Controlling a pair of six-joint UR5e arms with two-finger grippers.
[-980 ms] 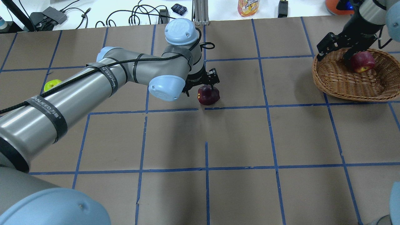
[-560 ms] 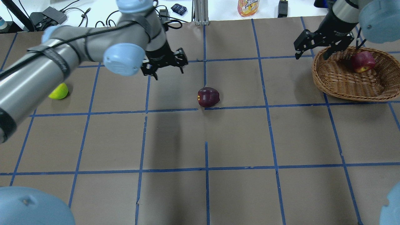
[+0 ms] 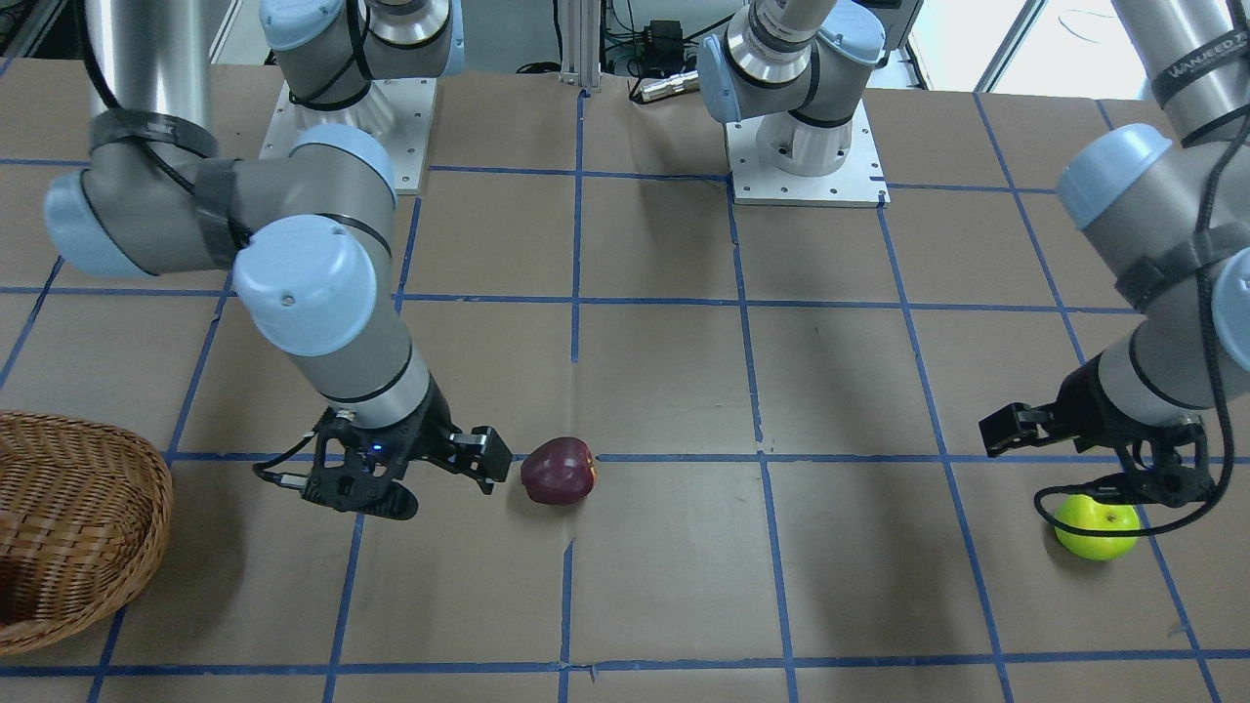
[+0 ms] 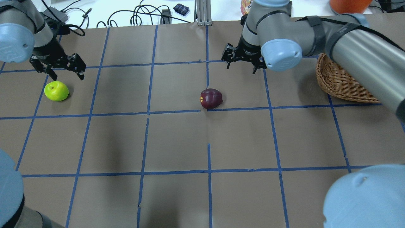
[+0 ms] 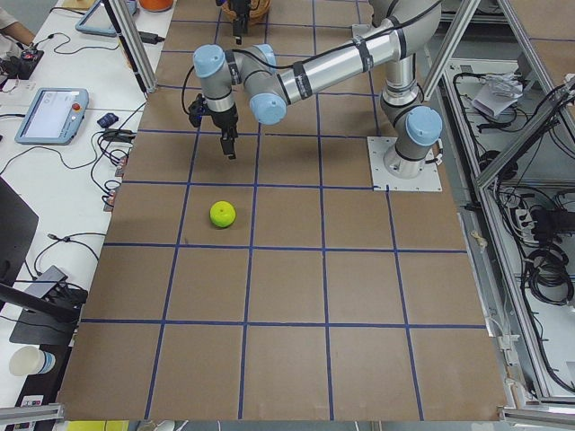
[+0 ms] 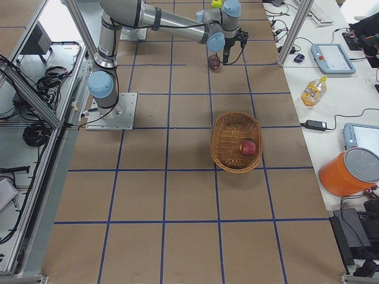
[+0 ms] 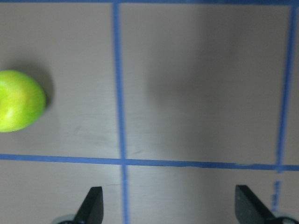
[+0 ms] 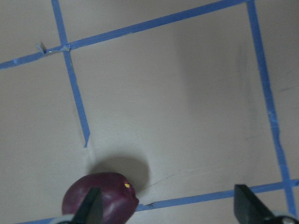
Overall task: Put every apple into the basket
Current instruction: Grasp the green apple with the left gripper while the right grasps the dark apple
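A dark maroon apple point(image 4: 211, 98) lies on the table near the middle, also in the front view point(image 3: 559, 471). My right gripper point(image 4: 242, 61) hangs open just beyond and to the right of it; in the right wrist view the maroon apple point(image 8: 100, 205) sits by one fingertip point(image 8: 91, 207). The yellow-green apple point(image 4: 56, 91) rests at far left. My left gripper point(image 4: 58, 68) is open just beyond it, with nothing between its fingers. The wicker basket point(image 4: 338, 82) is at the right, partly behind my right arm. A red apple point(image 6: 248, 147) lies inside the basket point(image 6: 228, 142).
Cables point(image 4: 142, 15) and small devices lie on the white bench beyond the table's far edge. A drink bottle point(image 6: 312, 89) and an orange bucket point(image 6: 349, 171) stand on the bench near the basket. Blue tape lines grid the brown table.
My left gripper moved away from the maroon apple and swung left to the green apple. My right gripper left the basket, with the red apple inside, and moved left toward the maroon apple.
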